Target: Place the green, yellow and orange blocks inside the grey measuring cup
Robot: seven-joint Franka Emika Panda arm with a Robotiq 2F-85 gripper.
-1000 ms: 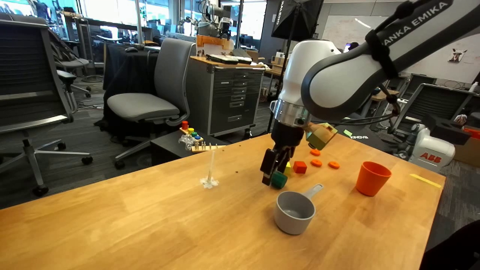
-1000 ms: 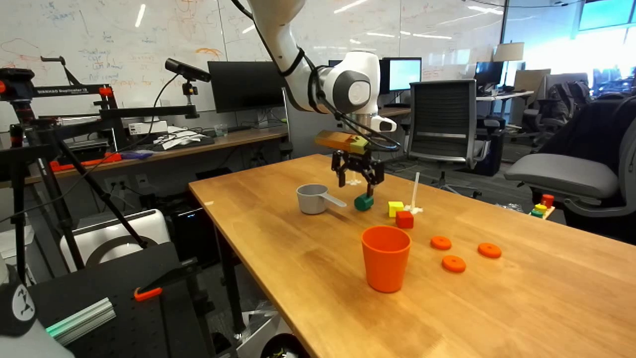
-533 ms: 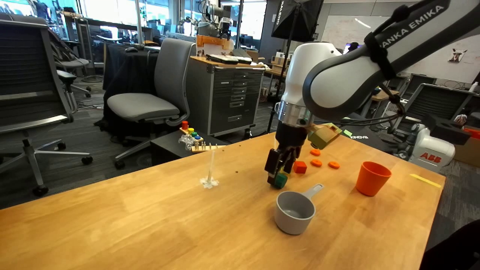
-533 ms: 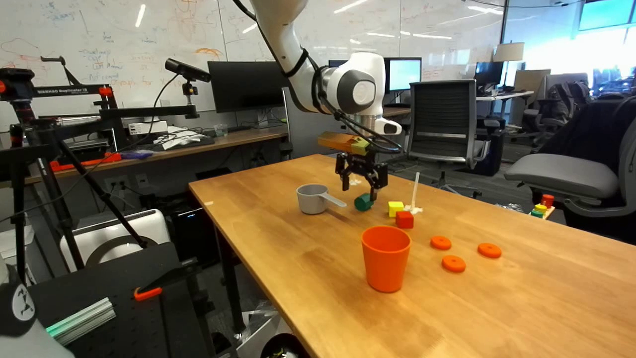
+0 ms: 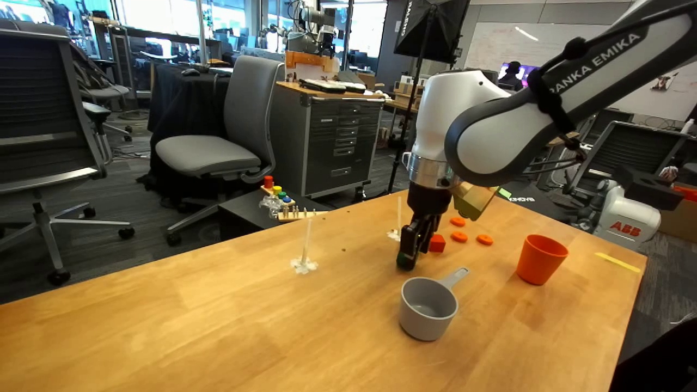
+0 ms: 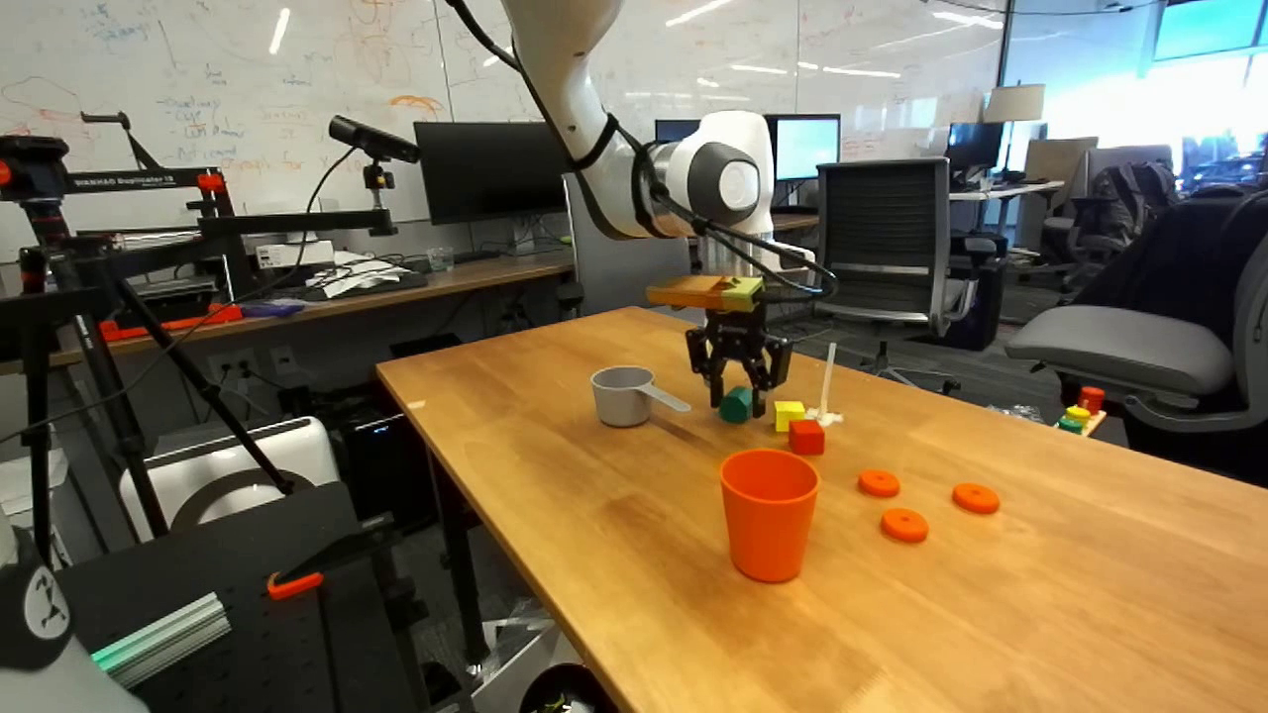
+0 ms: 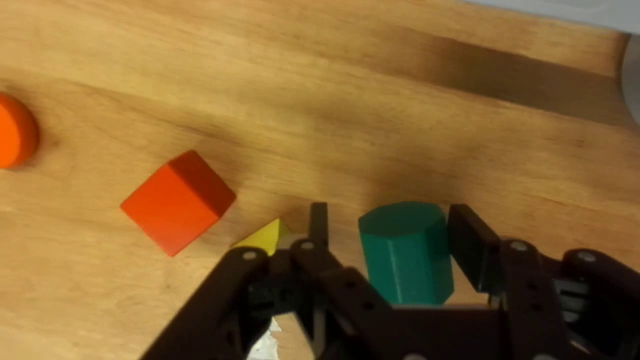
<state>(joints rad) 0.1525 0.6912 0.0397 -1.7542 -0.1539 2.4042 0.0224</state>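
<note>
Gripper [image 7: 389,219] stood astride the green block [image 7: 407,255], parted wider than it, nothing held; gap on one side. Centring over it before squeezing seemed best.

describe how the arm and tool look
The arm is rounded, white and dark grey, with black straps and cables and "EMIKA" lettering. A silver ring leads to the black, two-fingered tool; an orange and yellow box sits above it.

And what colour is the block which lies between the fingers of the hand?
The block is dark, slightly bluish green; the wrist view shows it best.
</note>
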